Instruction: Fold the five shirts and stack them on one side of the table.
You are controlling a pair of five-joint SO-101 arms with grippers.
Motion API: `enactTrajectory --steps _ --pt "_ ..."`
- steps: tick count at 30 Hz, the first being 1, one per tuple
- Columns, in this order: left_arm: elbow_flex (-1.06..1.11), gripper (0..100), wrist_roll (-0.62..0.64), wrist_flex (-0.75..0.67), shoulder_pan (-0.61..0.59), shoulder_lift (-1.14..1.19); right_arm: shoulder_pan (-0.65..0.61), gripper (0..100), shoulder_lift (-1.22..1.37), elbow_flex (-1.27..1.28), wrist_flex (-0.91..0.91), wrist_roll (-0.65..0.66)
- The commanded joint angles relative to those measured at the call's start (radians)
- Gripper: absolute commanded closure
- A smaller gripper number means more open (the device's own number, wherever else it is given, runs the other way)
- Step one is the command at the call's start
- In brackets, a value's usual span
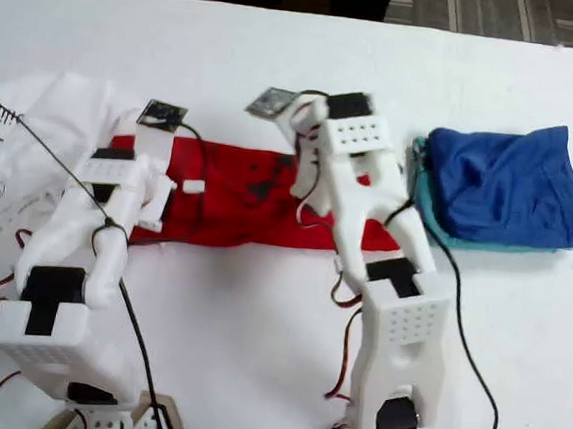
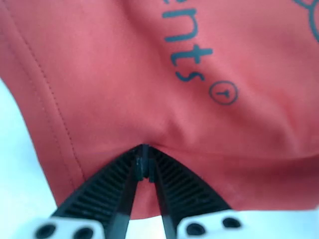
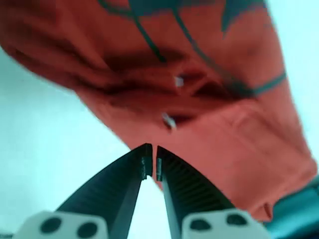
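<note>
The left claw (image 2: 144,168) is pinched shut on a fold of the red shirt (image 2: 149,74). The cloth puckers into little wrinkles right where the black tips meet. A stitched hem runs along the shirt's edge beside the claw, and dark printed letters sit farther off on the cloth.

The right claw (image 3: 150,164) has its two tips very close together, with only a thin slit between them. The tips sit right at the edge of the red shirt, where the red cloth meets the white table. I cannot tell if any cloth is caught between them.

From the high view, the red shirt lies as a long folded strip across the middle of the table (image 1: 257,322). The left claw is over its left part and the right claw is over its right part.

At the right end, a folded blue shirt (image 1: 505,183) rests on top of a folded teal shirt (image 1: 420,198). The teal one peeks out along the near side and on the side toward the red shirt. The red strip ends just beside it.

At the left end, a crumpled white shirt (image 1: 44,123) with dark print touches the red strip and runs off the side of the view.

Bare table shows in front of the red strip, between the two arms. More bare table shows behind the shirts, up to the far edge.
</note>
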Motion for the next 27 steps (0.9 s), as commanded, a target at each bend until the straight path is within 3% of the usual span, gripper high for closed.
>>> enactTrajectory --steps 1,9,14,20,27 --pt "-0.035 97 0.003 -0.003 0.009 -0.005 -0.039 97.8 -0.047 -0.040 -0.077 -0.035" --pt "-0.035 97 0.003 -0.003 0.009 -0.005 -0.076 97.8 0.059 -0.048 -0.199 -0.058" --pt "-0.035 97 0.003 -0.003 0.009 -0.005 -0.062 97.8 0.013 -0.106 -0.124 -0.094" --pt "-0.035 97 0.003 -0.003 0.009 -0.005 0.065 97.8 -0.168 -0.147 0.021 -0.120" --pt "-0.035 97 0.003 -0.003 0.009 -0.005 0.262 97.8 -0.179 0.041 -0.039 -0.080"
